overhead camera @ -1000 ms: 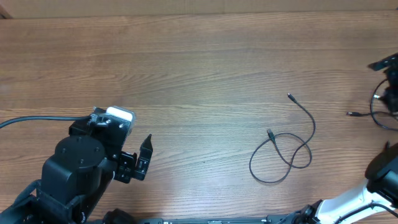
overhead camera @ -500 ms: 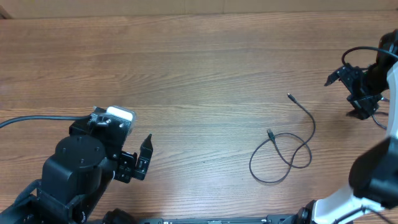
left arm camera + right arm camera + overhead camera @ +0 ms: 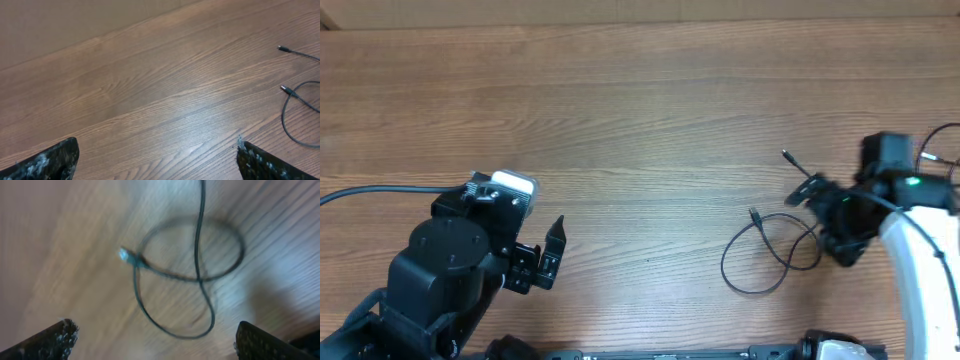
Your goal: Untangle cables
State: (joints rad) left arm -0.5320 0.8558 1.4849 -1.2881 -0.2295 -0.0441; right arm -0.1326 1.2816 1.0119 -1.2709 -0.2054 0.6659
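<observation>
At the near left, the left gripper [image 3: 546, 252] sat with jaws spread and empty, well apart from the cables [image 3: 775, 247] looped on the table [image 3: 640, 100] right of centre. The right gripper [image 3: 826, 222] hovered over the loop's right side, jaws wide, holding nothing. The cord looked light, limp and thin, so a plug end seemed the surest hold.

Pretty much the whole scene is one big brown wood-grain tabletop [image 3: 640, 120] with long streaky grain running side to side. At the far edge there's a plain flat tan surface [image 3: 75, 20], can't tell if it's a wall or a board. Lighting is soft and even, with a faint pale sheen on the wood in the left wrist view.
</observation>
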